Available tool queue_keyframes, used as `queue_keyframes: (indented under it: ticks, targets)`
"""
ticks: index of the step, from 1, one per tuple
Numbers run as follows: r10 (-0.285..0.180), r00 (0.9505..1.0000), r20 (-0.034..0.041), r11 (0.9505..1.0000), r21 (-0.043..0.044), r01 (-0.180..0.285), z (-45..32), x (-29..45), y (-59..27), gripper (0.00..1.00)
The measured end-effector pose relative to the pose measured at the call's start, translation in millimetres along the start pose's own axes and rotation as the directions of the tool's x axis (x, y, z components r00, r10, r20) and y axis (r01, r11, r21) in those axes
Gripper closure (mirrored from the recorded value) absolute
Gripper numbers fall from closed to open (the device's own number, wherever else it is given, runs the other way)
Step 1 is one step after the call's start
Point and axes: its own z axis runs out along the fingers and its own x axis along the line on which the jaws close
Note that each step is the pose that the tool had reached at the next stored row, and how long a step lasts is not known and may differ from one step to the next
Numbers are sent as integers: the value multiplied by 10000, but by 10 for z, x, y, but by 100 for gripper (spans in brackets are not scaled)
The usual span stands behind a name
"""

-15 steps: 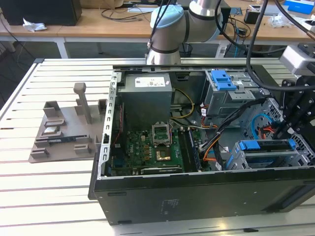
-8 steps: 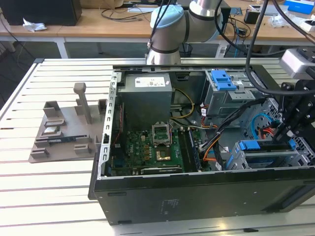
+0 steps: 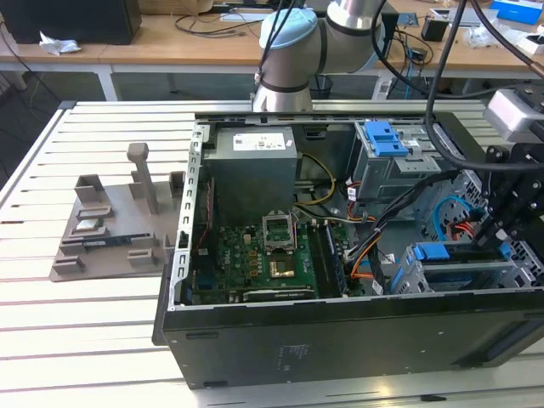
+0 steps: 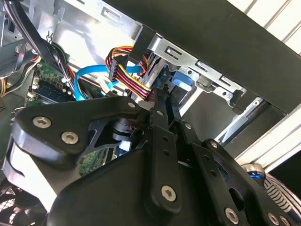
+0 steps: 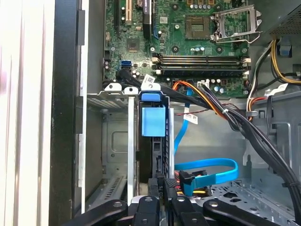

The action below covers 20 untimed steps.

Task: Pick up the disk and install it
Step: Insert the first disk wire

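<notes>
Lab: slatted workbench [image 3: 51,255], cluttered desks [image 3: 170,34]

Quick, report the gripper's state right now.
Gripper: shut on the disk, which stands on edge in the drive cage slot inside the computer case.

Even, fairly bright indoor light falls from above across my workspace; the pale slatted metal table [image 3: 93,323] reflects it softly with only faint shadows. Inside the open black computer case [image 3: 340,340] the corners sit dimmer. In the second wrist view my black gripper linkage [image 4: 141,188] looms close and soft, with bright glare on the grey metal bay wall [image 4: 94,23]. In the first wrist view the green motherboard [image 5: 188,42] looks sharp.
</notes>
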Motion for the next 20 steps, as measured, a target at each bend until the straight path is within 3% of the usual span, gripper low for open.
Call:
queue_keyframes:
  ticks: [2, 3, 4, 6, 11, 20]
  targets:
    - [-6, 10000, 88, 10000, 2, 6, -1, 8, 0, 83]
    - [-13, 9998, 180, 10000, 2, 13, 1, 9, 0, 83]
    - [-22, 9995, 319, 10000, 1, 22, -2, 10, 1, 83]
    - [-33, 9989, 471, 10000, 2, 33, -7, 19, 1, 83]
    - [-35, 9988, 490, 10000, 2, 35, -2, 80, 0, 83]
    - [-34, 9988, 485, 10000, 2, 34, 34, 85, -2, 83]
